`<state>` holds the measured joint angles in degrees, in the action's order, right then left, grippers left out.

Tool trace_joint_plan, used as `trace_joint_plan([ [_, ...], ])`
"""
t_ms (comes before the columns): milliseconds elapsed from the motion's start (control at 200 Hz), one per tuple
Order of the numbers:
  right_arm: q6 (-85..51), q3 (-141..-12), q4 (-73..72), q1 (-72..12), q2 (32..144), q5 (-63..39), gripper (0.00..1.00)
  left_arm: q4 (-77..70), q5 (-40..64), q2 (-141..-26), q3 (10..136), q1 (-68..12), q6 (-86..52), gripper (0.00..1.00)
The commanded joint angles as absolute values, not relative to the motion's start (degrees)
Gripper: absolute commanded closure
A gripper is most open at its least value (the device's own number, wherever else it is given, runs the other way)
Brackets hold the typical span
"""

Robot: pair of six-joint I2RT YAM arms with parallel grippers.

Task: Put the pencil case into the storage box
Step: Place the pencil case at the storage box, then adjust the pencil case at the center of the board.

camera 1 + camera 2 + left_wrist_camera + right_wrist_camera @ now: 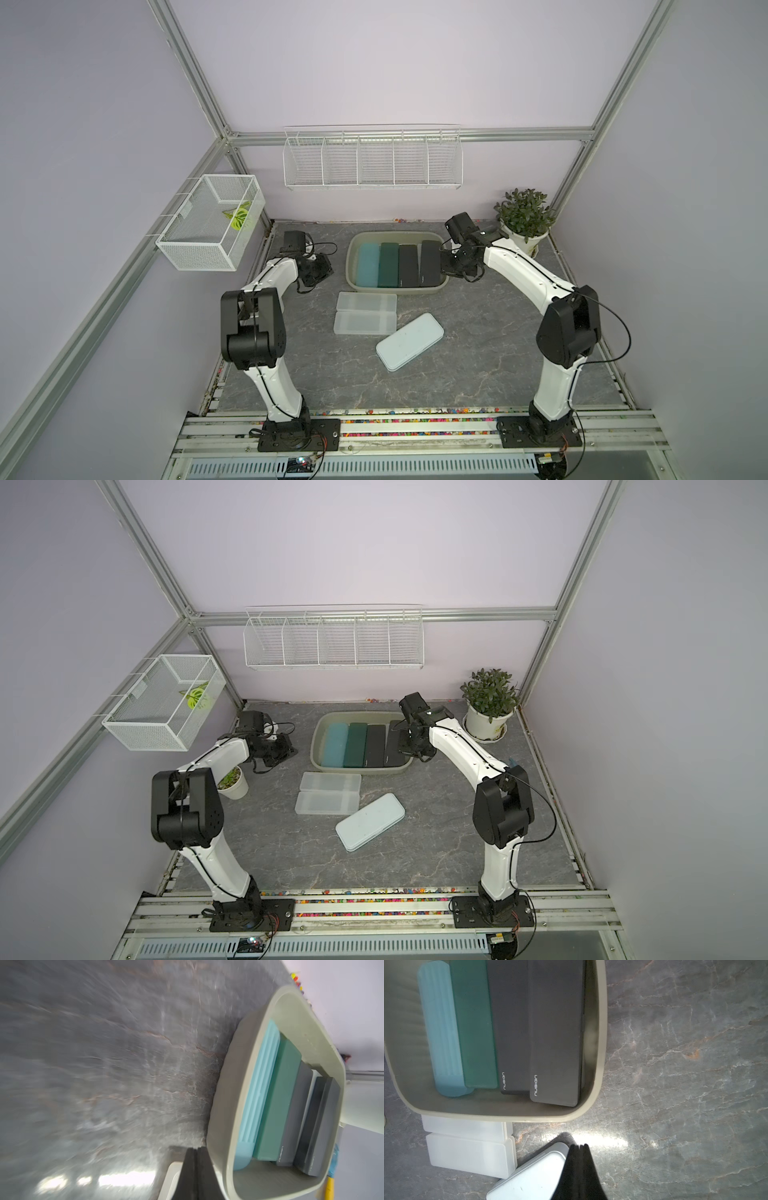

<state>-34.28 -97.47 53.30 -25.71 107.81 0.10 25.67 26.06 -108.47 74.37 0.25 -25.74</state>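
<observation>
- Left end effector [196, 1149]: fingers pressed together, nothing between them. Stands over counter [478, 332], just left of storage box [395, 289].
- Inside box, side by side: light blue pencil case [368, 266], green pencil case [387, 266], dark grey pencil case [408, 268]. Second dark grey pencil case [430, 262] lies partly over its neighbour, by right wall.
- On counter in front of box: two translucent cases [365, 301], touching each other. Pale blue flat case [409, 340] lies near them, at angle.
- Right end effector [579, 1146]: closed, empty, just beside right rim of box.
</observation>
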Motion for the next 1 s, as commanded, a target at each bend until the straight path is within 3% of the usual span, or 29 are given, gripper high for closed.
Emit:
trace_joint_plan([
  [0, -35.4, -95.4, 52.3, -24.6, 103.6, -0.8, 1.00, 21.6, 33.0, -111.1, 76.1, 0.1, -28.6, 1.00],
  [610, -35.4, -90.7, 52.4, -22.2, 100.8, -0.8, 0.99, 27.0, 35.5, -112.2, 68.4, -1.9, -21.5, 1.00],
  [995, -34.8, -87.1, 52.0, -21.9, 99.3, -1.2, 0.98, 30.6, 34.7, -102.1, 56.7, -3.1, -20.0, 1.00],
])
